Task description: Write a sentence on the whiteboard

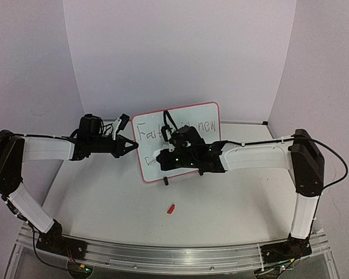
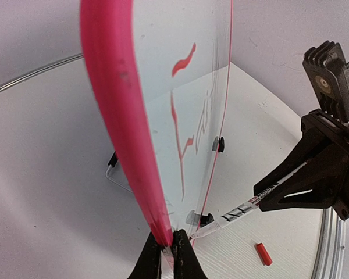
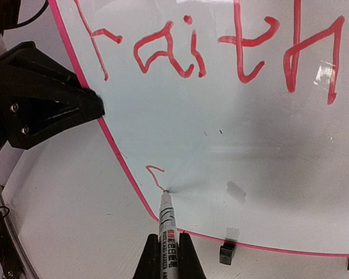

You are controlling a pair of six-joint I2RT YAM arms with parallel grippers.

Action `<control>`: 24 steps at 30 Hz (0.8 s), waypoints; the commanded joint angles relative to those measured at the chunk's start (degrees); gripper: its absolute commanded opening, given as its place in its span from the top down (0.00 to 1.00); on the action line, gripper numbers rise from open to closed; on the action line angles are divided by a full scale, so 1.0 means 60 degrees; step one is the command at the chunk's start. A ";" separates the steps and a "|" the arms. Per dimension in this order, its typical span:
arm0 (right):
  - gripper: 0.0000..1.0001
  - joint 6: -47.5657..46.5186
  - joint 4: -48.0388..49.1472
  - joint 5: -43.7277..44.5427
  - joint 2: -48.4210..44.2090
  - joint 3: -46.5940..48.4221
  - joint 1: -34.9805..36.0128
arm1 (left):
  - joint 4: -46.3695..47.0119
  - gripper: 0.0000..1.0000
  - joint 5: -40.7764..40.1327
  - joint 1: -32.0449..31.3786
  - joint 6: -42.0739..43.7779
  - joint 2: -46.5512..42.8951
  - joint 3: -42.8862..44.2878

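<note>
At table point(image 1: 104, 197) centre: whiteboard point(image 1: 192, 113) standing, left gripper point(image 1: 134, 145) clamped on its left rim. Right gripper point(image 3: 168, 251) grasps marker point(image 3: 167, 218), tip touching board low left, below sentence point(image 3: 221, 52).

Bright, even light w/ soft glare on whiteboard point(image 3: 232, 133)

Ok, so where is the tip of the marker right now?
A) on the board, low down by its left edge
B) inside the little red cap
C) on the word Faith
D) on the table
A: the marker tip touches the whiteboard under Faith, near the lower left rim, at a short red stroke.
</note>
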 commanded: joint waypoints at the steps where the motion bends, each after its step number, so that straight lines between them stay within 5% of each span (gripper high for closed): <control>1: 1.00 -0.0096 -0.0070 0.0804 -0.0140 -0.0226 -0.0114 | -0.0310 1.00 -0.0623 0.0007 0.0628 -0.0082 0.0022; 24: 1.00 -0.0094 -0.0084 0.0252 0.0578 0.0368 0.0106 | -0.0310 1.00 -0.0622 0.0004 0.0625 -0.0060 0.0018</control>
